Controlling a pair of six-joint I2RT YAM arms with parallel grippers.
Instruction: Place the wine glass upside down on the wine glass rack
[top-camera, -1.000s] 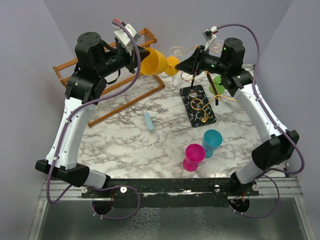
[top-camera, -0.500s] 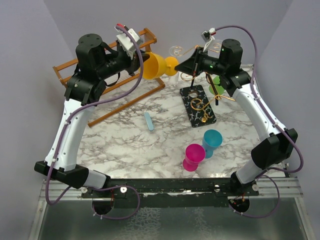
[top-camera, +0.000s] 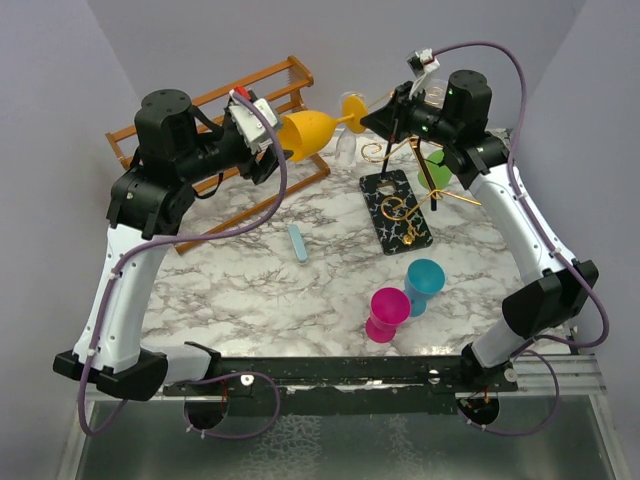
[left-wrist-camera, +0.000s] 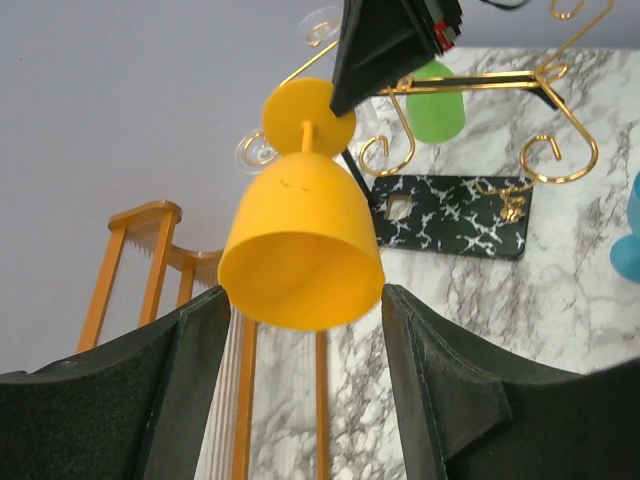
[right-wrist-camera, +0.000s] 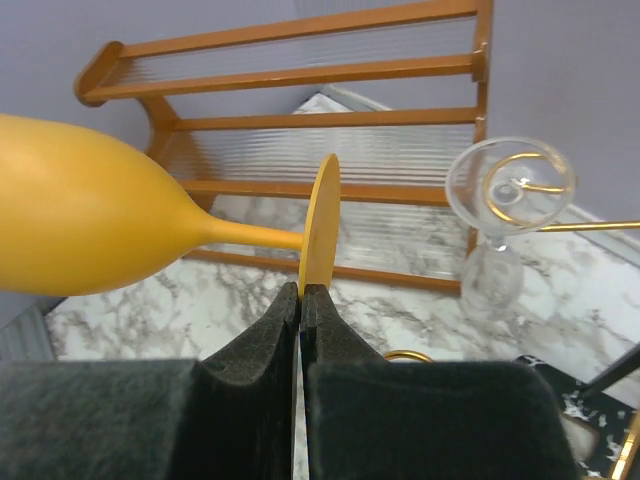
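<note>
Right claw (right-wrist-camera: 301, 292) grips wine glass (right-wrist-camera: 90, 205) by foot.

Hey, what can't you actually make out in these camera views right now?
- Top view: green glass mostly hidden behind the right arm.
- Left wrist view: blue cup cut off by the right edge.
- Right wrist view: yellow wine glass, mouth cut off by the left edge.

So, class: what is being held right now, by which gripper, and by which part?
The right gripper holds the yellow wine glass by the edge of its round foot. The left gripper is open, holding nothing.
</note>
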